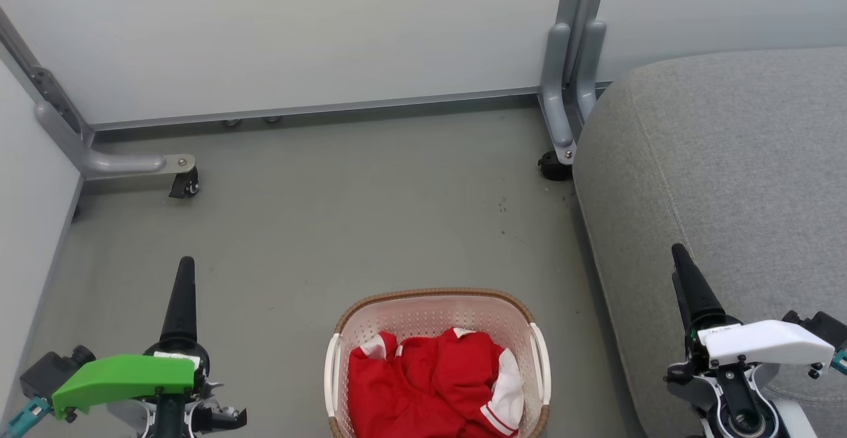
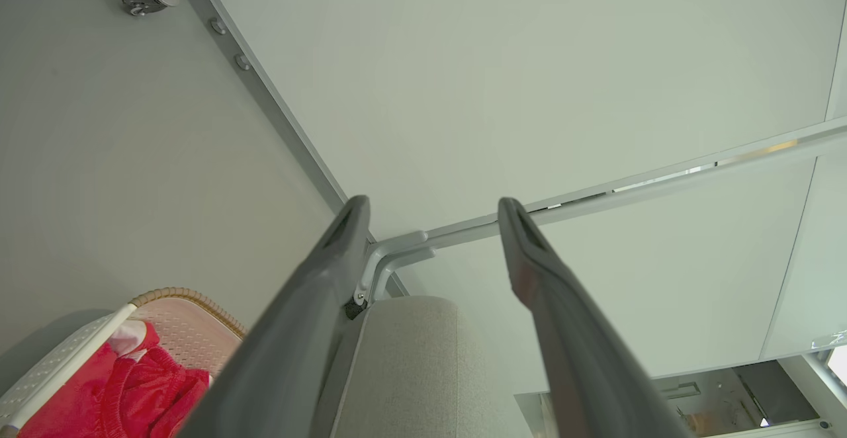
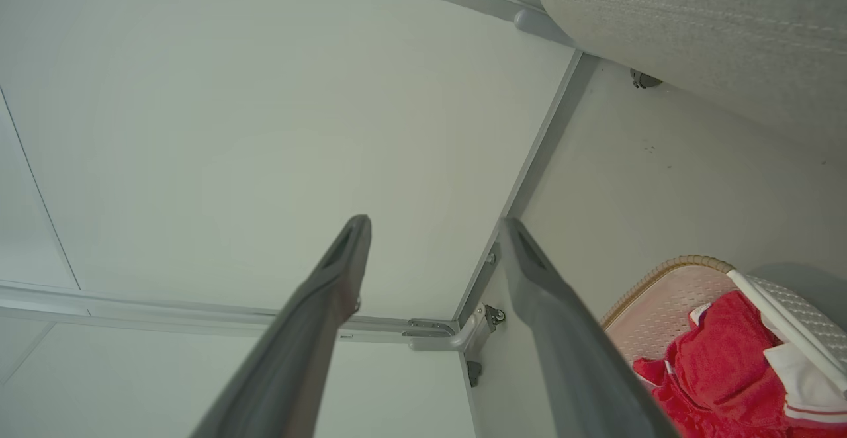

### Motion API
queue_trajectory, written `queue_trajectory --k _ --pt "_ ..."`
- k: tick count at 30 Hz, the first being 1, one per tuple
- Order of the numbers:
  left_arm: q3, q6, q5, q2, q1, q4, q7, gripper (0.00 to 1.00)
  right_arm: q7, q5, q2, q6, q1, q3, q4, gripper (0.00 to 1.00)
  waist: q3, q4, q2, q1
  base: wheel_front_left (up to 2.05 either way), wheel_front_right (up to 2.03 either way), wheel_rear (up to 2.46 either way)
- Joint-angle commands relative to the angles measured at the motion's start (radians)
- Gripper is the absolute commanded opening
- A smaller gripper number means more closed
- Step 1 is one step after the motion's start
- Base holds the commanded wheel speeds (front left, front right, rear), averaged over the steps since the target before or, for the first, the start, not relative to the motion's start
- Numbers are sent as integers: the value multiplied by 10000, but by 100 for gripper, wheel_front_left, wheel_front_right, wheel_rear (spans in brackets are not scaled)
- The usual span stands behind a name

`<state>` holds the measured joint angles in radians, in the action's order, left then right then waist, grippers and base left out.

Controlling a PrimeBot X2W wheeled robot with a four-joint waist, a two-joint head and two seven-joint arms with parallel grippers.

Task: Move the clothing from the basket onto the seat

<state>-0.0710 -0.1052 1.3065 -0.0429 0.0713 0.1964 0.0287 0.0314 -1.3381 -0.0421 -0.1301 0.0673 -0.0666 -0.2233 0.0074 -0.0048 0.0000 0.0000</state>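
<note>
Clothing heaped in basket, near centre; seat at right. Left gripper, right gripper: jaws wide apart, nothing held. My worries: pinching basket wall along with fabric; trailing sleeve snagging rim, garment dropping on floor.

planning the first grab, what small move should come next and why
Probably swing the right gripper left and down over the clothing in the basket: its fingers are open and empty, and the seat is on that side.
</note>
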Motion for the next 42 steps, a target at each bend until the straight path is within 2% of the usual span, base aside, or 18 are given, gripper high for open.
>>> queue_trajectory --k 1,4,35,42 --pt "44 98 -481 -43 72 -313 -119 100 -142 602 -39 -3 110 104 285 100 5 -3 0 0 0 0 0" --pt "124 250 -839 -45 48 -515 -240 100 -264 1353 -43 -4 55 213 418 100 9 -5 0 0 0 0 0" --pt "1274 811 -5923 -71 -414 -1260 -1367 100 -1392 5926 -70 -6 -527 950 968 100 -120 -33 0 0 0 0 0" --pt "1512 949 -6819 -75 -467 -1361 -1563 100 -1596 6549 -73 -6 -603 1292 935 100 -156 -27 0 0 0 0 0"
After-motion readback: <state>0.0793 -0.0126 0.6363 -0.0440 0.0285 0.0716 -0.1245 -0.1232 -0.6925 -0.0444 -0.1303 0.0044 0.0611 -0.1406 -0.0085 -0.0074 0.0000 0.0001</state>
